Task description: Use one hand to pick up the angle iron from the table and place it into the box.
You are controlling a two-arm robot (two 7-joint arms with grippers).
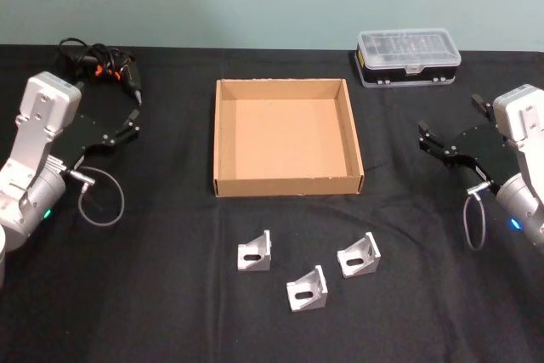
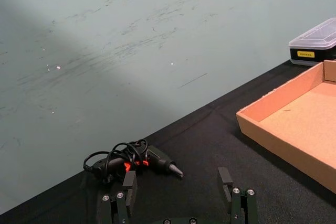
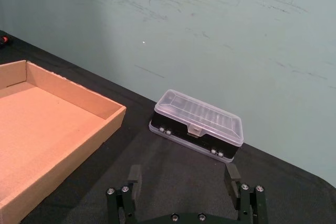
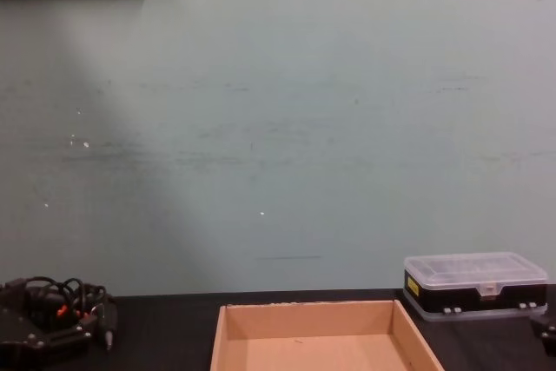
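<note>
Angle irons [image 1: 308,288]: three are lying on the worktop [image 1: 127,295], just before the box [image 1: 223,138].
Left gripper [image 2: 177,182]: we are holding it spread, left of the box, ready.
Right gripper [image 3: 182,174]: spread likewise, at the box's right.

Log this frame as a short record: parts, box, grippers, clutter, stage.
angle irons: three, on the table, nearer the robot than the box
box: empty
left gripper: open, holding nothing, left of box
right gripper: open, holding nothing, right of box
clutter: case far right; glue gun far left
stage: nothing picked yet
</note>
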